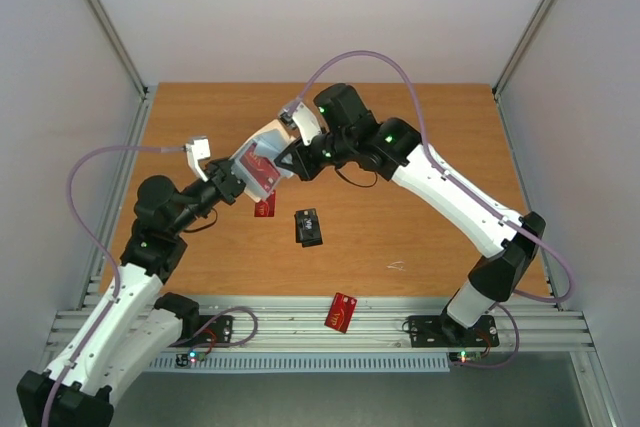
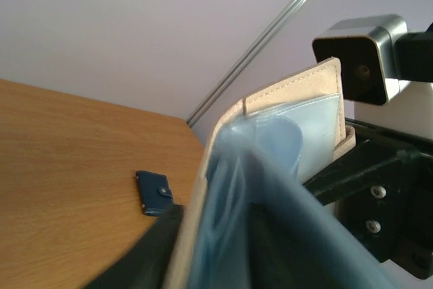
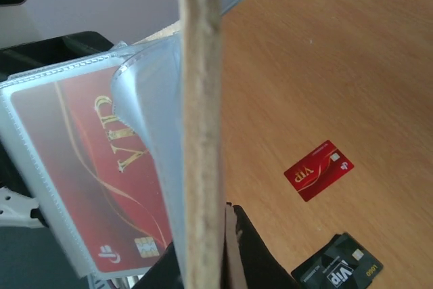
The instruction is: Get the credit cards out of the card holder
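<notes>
The card holder [image 1: 268, 147] hangs open above the table's middle, held by my right gripper. Its outside is pale beige and its sleeves are grey-blue. My left gripper [image 1: 235, 180] is partly open around its lower left side; in the left wrist view the gripper [image 2: 216, 252] is around the cover and sleeves [image 2: 298, 133]. My right gripper [image 1: 291, 159] is shut on the beige cover's edge [image 3: 199, 99], as its own view [image 3: 210, 258] shows. A red credit card [image 3: 88, 174] sits inside a clear sleeve. Another red card [image 1: 265, 208] and a black card [image 1: 308, 226] lie on the table below.
One more red card [image 1: 342, 311] lies on the metal rail at the table's near edge. A small dark blue wallet [image 2: 154, 193] lies on the wood and shows only in the left wrist view. Grey walls and corner posts [image 1: 110, 32] enclose the table.
</notes>
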